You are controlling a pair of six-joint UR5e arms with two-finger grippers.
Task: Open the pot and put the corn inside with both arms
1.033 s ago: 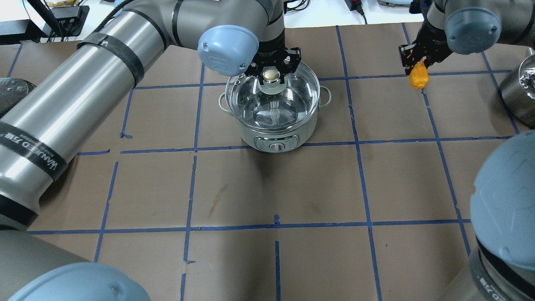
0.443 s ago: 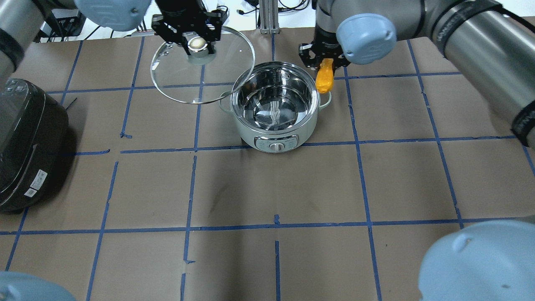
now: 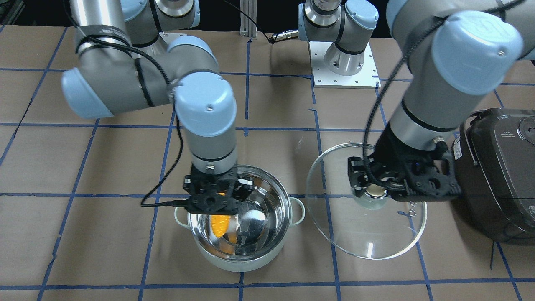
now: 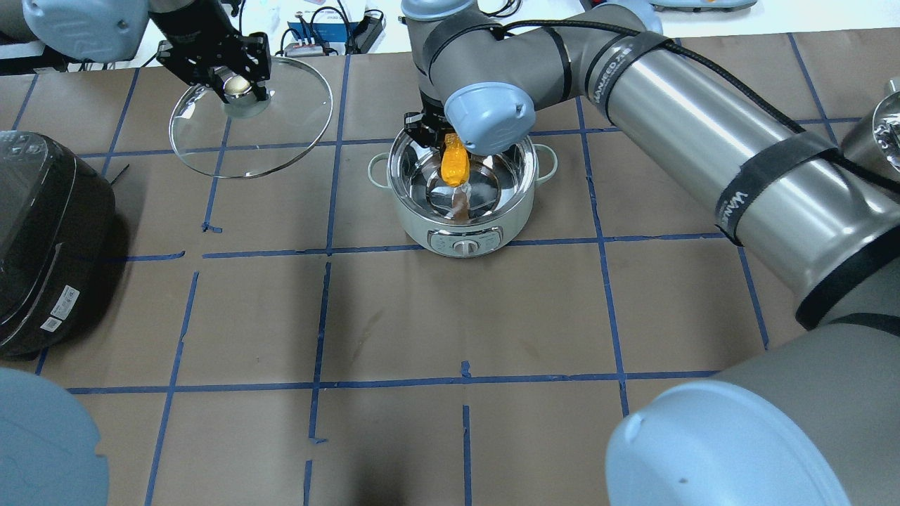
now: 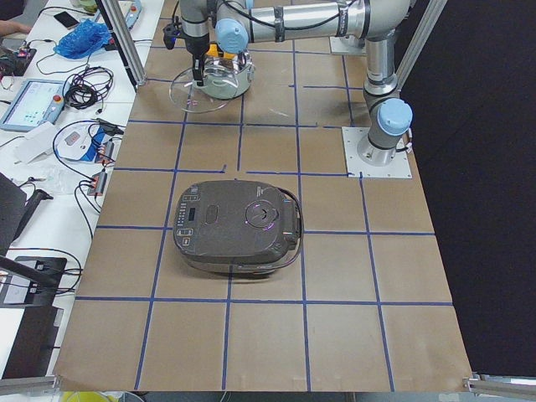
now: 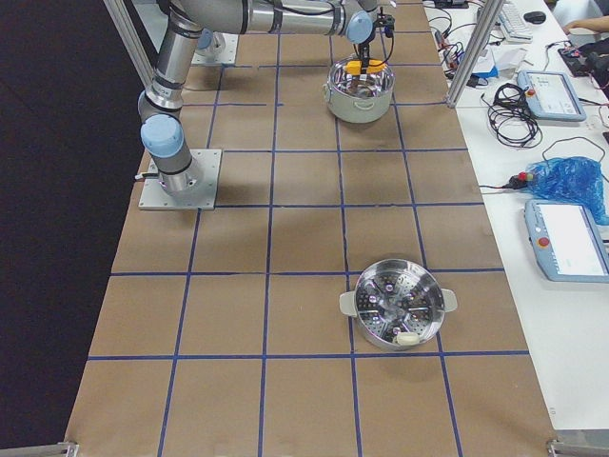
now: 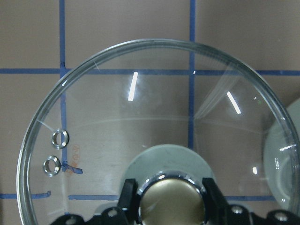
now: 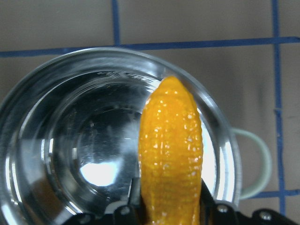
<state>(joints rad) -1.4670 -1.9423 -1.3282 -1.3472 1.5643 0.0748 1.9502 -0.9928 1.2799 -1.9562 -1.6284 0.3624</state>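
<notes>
corn (image 4: 454,164) hangs long-axis horizontal, just inside the rim of the pot (image 4: 413,219), pinched by right hand (image 3: 217,205); left hand (image 4: 235,83) clamps lid (image 4: 285,133) well clear.

The right pincer (image 3: 217,207) grips corn (image 3: 219,225) over the open pot (image 3: 239,264); left pincer (image 3: 375,191) holds the lid (image 3: 376,239) aside.

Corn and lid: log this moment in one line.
pot: open | lid: left jaws, held aside | corn: right jaws, over pot interior | release: not yet

Robotics lab — taped-grid table (image 4: 492,316), teach pendant (image 6: 568,240), cable clutter (image 5: 86,84).
</notes>
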